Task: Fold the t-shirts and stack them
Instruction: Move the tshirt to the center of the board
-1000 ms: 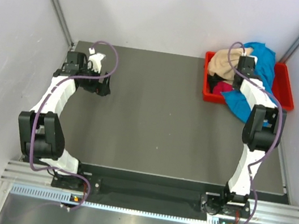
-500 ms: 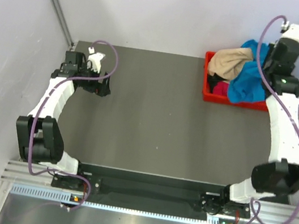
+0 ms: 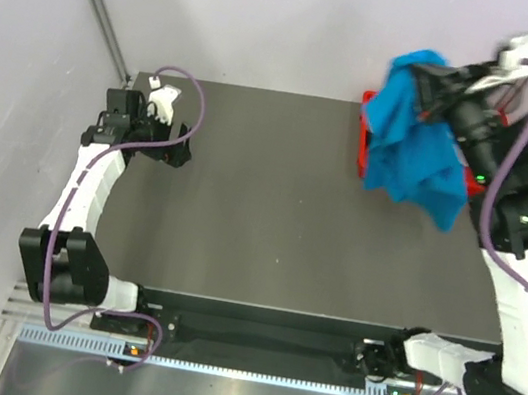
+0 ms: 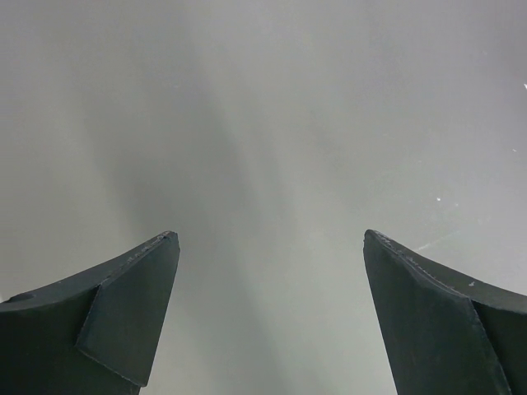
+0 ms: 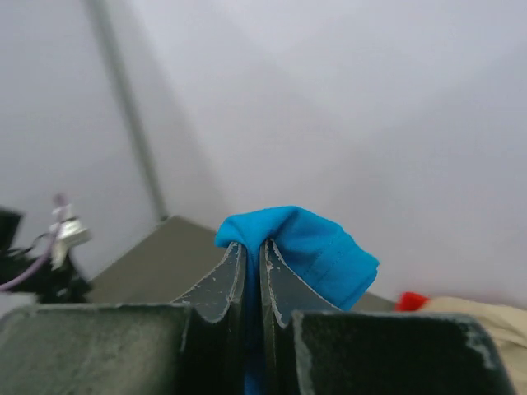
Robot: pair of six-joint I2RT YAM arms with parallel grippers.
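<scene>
T-shirt (image 3: 416,147) in turquoise pinched in my right gripper (image 5: 254,247), hanging over red bin (image 3: 364,138), my left gripper (image 4: 268,234) spread wide, empty

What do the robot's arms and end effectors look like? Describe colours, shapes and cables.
The left arm and right arm have white links, bulky black joints and a purple cable looping alongside each. The left end effector and right end effector each have two dark, flat fingers tapering to a point.
</scene>
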